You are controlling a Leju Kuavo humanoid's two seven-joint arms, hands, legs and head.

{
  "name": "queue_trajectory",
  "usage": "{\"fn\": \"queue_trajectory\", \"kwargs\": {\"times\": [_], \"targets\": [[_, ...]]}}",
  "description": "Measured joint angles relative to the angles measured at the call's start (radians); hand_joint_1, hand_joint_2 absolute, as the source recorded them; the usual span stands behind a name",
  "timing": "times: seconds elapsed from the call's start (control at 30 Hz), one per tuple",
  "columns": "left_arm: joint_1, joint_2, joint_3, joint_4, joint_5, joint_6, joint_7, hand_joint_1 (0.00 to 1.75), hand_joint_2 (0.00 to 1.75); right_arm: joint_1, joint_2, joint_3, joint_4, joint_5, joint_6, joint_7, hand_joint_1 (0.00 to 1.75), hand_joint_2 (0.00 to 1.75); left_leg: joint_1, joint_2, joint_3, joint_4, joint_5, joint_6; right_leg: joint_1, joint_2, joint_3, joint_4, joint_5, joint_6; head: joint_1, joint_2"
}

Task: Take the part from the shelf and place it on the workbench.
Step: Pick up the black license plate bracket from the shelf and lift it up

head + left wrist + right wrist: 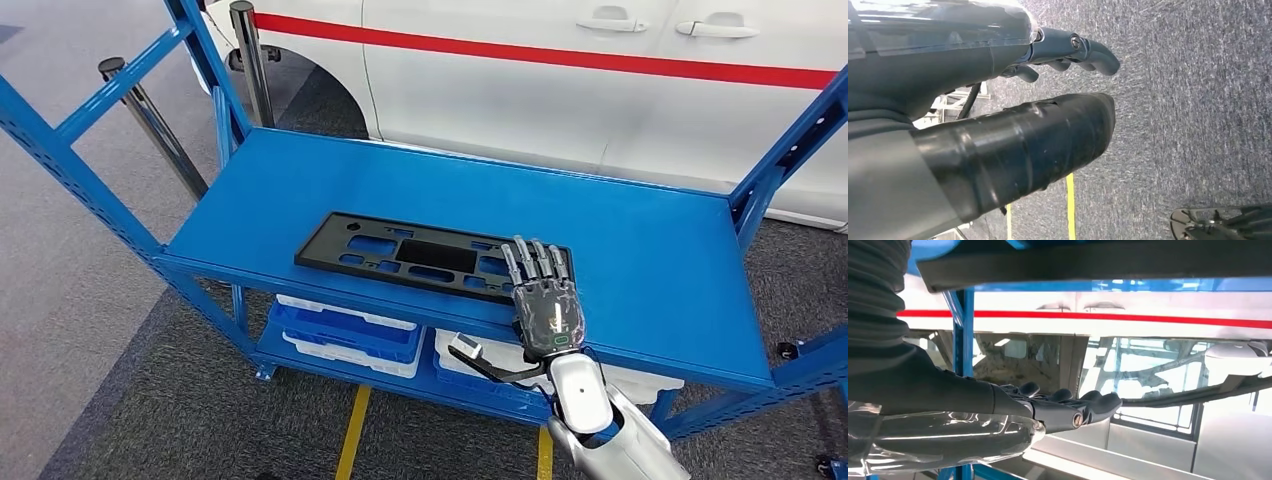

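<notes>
Right hand (545, 300) covers the right end of the black part (420, 255); contact cannot be told. White bins (350, 335) on the lower level are partly hidden by the blue shelf (650, 270). White car (560, 80) cut off at the top edge. Left hand (1058, 55) fingertips in view above its thumb.

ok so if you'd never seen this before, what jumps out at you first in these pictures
First the flat black plastic panel with rectangular cut-outs, lying near the front edge of the bright blue metal shelf. The robot's right hand lies over the panel's right end, fingers stretched flat, thumb below the shelf edge. Behind the shelf stands a white car with a red stripe; white and blue trays sit on the lower level.
</notes>
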Motion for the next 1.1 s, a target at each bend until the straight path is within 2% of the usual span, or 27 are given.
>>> {"fn": "queue_trajectory", "kwargs": {"times": [0.07,0.1,0.13,0.2,0.27,0.33,0.4,0.43,0.47,0.5,0.53,0.6,0.63,0.67,0.73,0.8,0.83,0.9,0.93,0.97,1.0,1.07,1.1], "targets": [[0.0,0.0,0.0,0.0,0.0,0.0,0.0,0.0,0.0,-0.01,0.007,0.001,-0.006,-0.005,-0.001,-0.003,0.0,1.75,-0.005,0.0,0.071,-0.132,0.062,0.014,0.005,-0.001,0.002,0.002,0.0,0.001,0.0,0.0],[-0.001,0.0,0.0,0.0,-0.001,0.0,0.0,0.0,0.0,-0.017,0.013,0.002,-0.01,-0.007,-0.001,-0.005,0.0,1.75,-0.008,0.001,0.099,-0.188,0.082,0.021,0.007,0.0,0.001,0.003,0.0,0.004,0.0,0.0],[-0.002,-0.001,-0.001,0.0,-0.002,0.0,0.0,0.0,0.0,-0.024,0.019,0.004,-0.014,-0.009,0.0,-0.006,0.0,1.75,-0.011,0.002,0.113,-0.218,0.09,0.026,0.008,0.0,0.001,0.003,0.0,0.007,0.0,0.0],[-0.004,-0.004,-0.002,0.0,-0.004,0.0,0.0,0.0,0.0,-0.038,0.03,0.009,-0.022,-0.013,0.003,-0.008,0.0,1.75,-0.014,0.002,0.117,-0.23,0.094,0.032,0.008,-0.001,0.001,0.002,0.002,0.018,0.0,0.0],[-0.004,-0.009,-0.003,0.0,-0.005,0.0,0.001,0.0,0.0,-0.047,0.036,0.012,-0.029,-0.015,0.006,-0.011,0.0,1.75,-0.009,0.002,0.122,-0.241,0.102,0.042,0.007,-0.001,-0.003,0.012,-0.008,0.028,0.0,0.0],[-0.005,-0.013,-0.005,0.0,-0.006,-0.001,0.001,0.0,0.0,-0.058,0.039,0.015,-0.033,-0.018,0.013,-0.013,0.0,1.75,-0.004,0.003,0.126,-0.251,0.108,0.052,0.005,0.0,-0.038,0.09,-0.055,0.037,0.001,0.0],[-0.006,-0.015,-0.007,0.0,-0.006,-0.001,0.001,0.0,0.0,-0.065,0.041,0.019,-0.034,-0.026,0.023,-0.015,0.0,1.75,-0.004,0.002,0.126,-0.251,0.108,0.056,0.001,0.001,-0.103,0.223,-0.114,0.043,0.001,0.0],[-0.006,-0.016,-0.009,0.0,-0.006,-0.001,0.001,0.0,0.0,-0.066,0.041,0.021,-0.034,-0.031,0.028,-0.016,0.0,1.75,-0.004,0.001,0.127,-0.251,0.107,0.056,-0.002,0.001,-0.128,0.269,-0.124,0.046,0.002,0.0],[-0.005,-0.016,-0.01,0.0,-0.006,0.0,0.001,0.0,0.0,-0.068,0.041,0.023,-0.033,-0.037,0.033,-0.016,0.0,1.75,-0.004,-0.001,0.128,-0.25,0.105,0.056,-0.004,0.001,-0.137,0.281,-0.114,0.049,0.001,0.0],[-0.005,-0.018,-0.01,0.0,-0.005,0.0,0.001,0.0,0.0,-0.071,0.041,0.024,-0.032,-0.043,0.036,-0.016,0.0,1.75,-0.003,-0.002,0.129,-0.248,0.103,0.054,-0.008,0.0,-0.126,0.25,-0.085,0.051,0.002,0.0],[-0.004,-0.019,-0.011,0.0,-0.004,0.0,0.001,0.0,0.0,-0.076,0.041,0.025,-0.032,-0.049,0.038,-0.016,0.0,1.75,-0.003,-0.003,0.132,-0.245,0.099,0.051,-0.01,0.0,-0.099,0.186,-0.045,0.051,0.001,0.0],[-0.005,-0.022,-0.012,0.0,-0.003,0.001,0.001,0.0,0.0,-0.086,0.041,0.027,-0.03,-0.058,0.039,-0.016,0.0,1.75,-0.004,-0.005,0.132,-0.236,0.09,0.042,-0.011,0.0,-0.039,0.059,0.006,0.048,0.001,0.0],[-0.006,-0.022,-0.012,0.0,-0.002,0.001,0.001,0.0,0.0,-0.09,0.041,0.028,-0.03,-0.06,0.039,-0.016,0.0,1.75,-0.006,-0.006,0.131,-0.232,0.086,0.037,-0.009,0.001,-0.024,0.025,0.012,0.044,0.001,0.0],[-0.006,-0.022,-0.012,0.0,-0.002,0.001,0.001,0.0,0.0,-0.093,0.041,0.029,-0.029,-0.061,0.04,-0.016,0.0,1.75,-0.007,-0.007,0.129,-0.23,0.084,0.031,-0.006,0.001,-0.019,0.014,0.008,0.039,0.001,0.0],[-0.006,-0.022,-0.013,0.0,0.0,0.002,0.001,0.0,0.0,-0.095,0.041,0.032,-0.028,-0.062,0.04,-0.017,0.0,1.75,-0.006,-0.007,0.129,-0.231,0.081,0.019,-0.005,0.002,-0.019,0.01,0.008,0.026,0.001,0.0],[-0.006,-0.022,-0.013,0.0,0.0,0.002,0.001,0.0,0.0,-0.1,0.042,0.033,-0.028,-0.062,0.041,-0.017,0.0,1.75,-0.003,-0.007,0.117,-0.202,0.058,0.008,-0.008,0.001,-0.017,0.006,0.01,0.012,0.001,0.0],[-0.006,-0.022,-0.013,0.0,0.0,0.002,0.001,0.0,0.0,-0.102,0.043,0.033,-0.028,-0.062,0.041,-0.017,0.0,1.75,-0.002,-0.006,0.097,-0.158,0.032,0.004,-0.009,0.0,-0.015,0.004,0.01,0.007,0.0,0.0],[-0.006,-0.022,-0.013,0.0,0.001,0.002,0.0,0.0,0.0,-0.104,0.044,0.034,-0.026,-0.07,0.045,-0.018,0.0,1.75,-0.001,-0.006,0.031,-0.023,-0.029,-0.002,-0.007,0.0,-0.015,0.004,0.009,0.002,0.0,0.0],[-0.005,-0.022,-0.013,0.0,0.002,0.003,0.0,0.0,0.0,-0.104,0.044,0.034,-0.025,-0.081,0.05,-0.02,0.0,1.75,-0.001,-0.006,0.0,0.035,-0.045,-0.003,-0.005,-0.001,-0.015,0.004,0.008,0.0,0.0,0.0],[-0.004,-0.021,-0.013,0.0,0.003,0.004,-0.001,0.0,0.0,-0.104,0.044,0.034,-0.022,-0.096,0.056,-0.023,0.0,1.75,-0.001,-0.006,-0.017,0.061,-0.042,-0.002,-0.004,0.0,-0.014,0.004,0.007,-0.001,0.0,0.0],[-0.003,-0.02,-0.013,0.0,0.005,0.005,-0.003,0.0,0.0,-0.105,0.044,0.035,-0.019,-0.115,0.063,-0.028,0.0,1.75,-0.002,-0.006,-0.013,0.045,-0.019,0.0,-0.003,0.001,-0.012,0.004,0.007,-0.001,0.0,0.0],[-0.003,-0.016,-0.013,0.0,0.009,0.009,-0.008,0.0,0.0,-0.108,0.044,0.035,-0.013,-0.158,0.078,-0.041,0.0,1.75,-0.003,-0.006,0.043,-0.089,0.059,0.01,-0.002,0.002,-0.007,0.004,0.005,0.001,0.0,0.0],[-0.004,-0.014,-0.013,0.0,0.012,0.011,-0.012,0.0,0.0,-0.111,0.044,0.035,-0.009,-0.18,0.086,-0.049,0.0,1.75,-0.006,-0.006,0.073,-0.157,0.086,0.015,0.0,0.002,-0.006,0.005,0.003,0.003,0.0,0.0]]}}
